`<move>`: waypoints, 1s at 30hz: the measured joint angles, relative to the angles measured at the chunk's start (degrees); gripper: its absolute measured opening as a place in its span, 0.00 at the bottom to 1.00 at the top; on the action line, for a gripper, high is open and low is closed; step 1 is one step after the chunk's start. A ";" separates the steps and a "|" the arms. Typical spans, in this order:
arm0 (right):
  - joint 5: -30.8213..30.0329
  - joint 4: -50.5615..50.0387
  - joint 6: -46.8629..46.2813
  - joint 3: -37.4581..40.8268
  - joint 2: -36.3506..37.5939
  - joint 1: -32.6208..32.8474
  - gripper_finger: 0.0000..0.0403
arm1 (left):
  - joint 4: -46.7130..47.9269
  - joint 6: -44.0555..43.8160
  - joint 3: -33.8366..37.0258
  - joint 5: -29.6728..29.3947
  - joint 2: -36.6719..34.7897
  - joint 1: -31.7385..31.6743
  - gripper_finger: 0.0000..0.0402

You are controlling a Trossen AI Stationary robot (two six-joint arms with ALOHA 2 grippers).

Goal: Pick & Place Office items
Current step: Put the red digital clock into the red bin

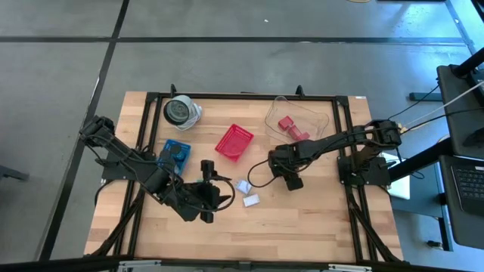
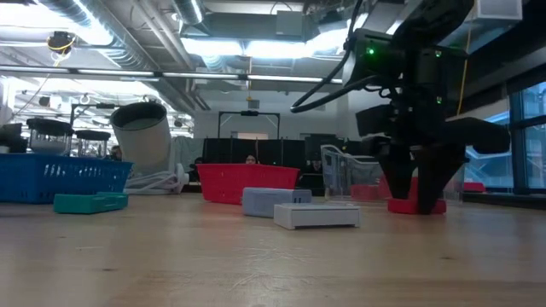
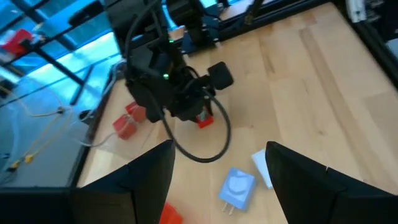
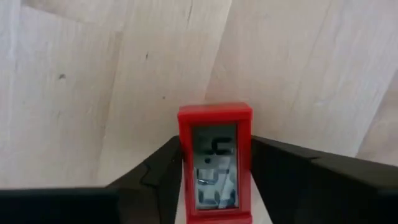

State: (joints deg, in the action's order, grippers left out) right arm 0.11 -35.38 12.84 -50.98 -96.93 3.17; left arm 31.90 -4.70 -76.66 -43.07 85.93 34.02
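My right gripper (image 1: 292, 181) stands over the table's middle, pointing down, shut on a small red block (image 4: 215, 163) that rests on the wood (image 2: 415, 205). My left gripper (image 1: 208, 210) hovers open left of the table's middle; its two fingers (image 3: 152, 177) are wide apart and touch nothing. Between the grippers a pale-blue rectangle (image 1: 243, 186) and a white rectangle (image 1: 251, 200) lie flat on the table. A teal piece (image 2: 90, 202) lies in front of the blue tray. More red blocks (image 1: 290, 125) sit in a clear container. My right gripper pinches the red block between its two fingers, one on each long side (image 4: 184, 171). The fingers come from above, pointing down. The block's lower end sits on the table (image 2: 415, 207).
A red mesh basket (image 1: 234, 141) stands behind the centre, a blue square tray (image 1: 176, 153) to its left, and a clear container (image 1: 299, 113) at the far right. A round white roll (image 1: 181, 112) lies at the far edge. Bare wood stretches along the near edge.
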 joint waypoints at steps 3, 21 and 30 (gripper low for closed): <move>-0.61 0.04 0.02 0.00 0.42 -0.04 0.38 | 0.09 0.04 0.00 -1.95 0.00 0.00 0.62; 0.39 20.66 0.51 -4.70 9.10 -4.84 0.33 | -0.05 -3.99 0.02 -26.29 -6.49 0.05 0.62; 9.95 13.85 -1.50 -4.63 7.78 -6.69 0.49 | 0.02 -6.57 0.02 -21.44 -10.50 0.07 0.62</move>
State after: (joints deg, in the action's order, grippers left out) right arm 10.05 -21.53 11.34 -55.61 -89.15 -3.52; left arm 31.92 -11.28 -76.64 -64.51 75.43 34.09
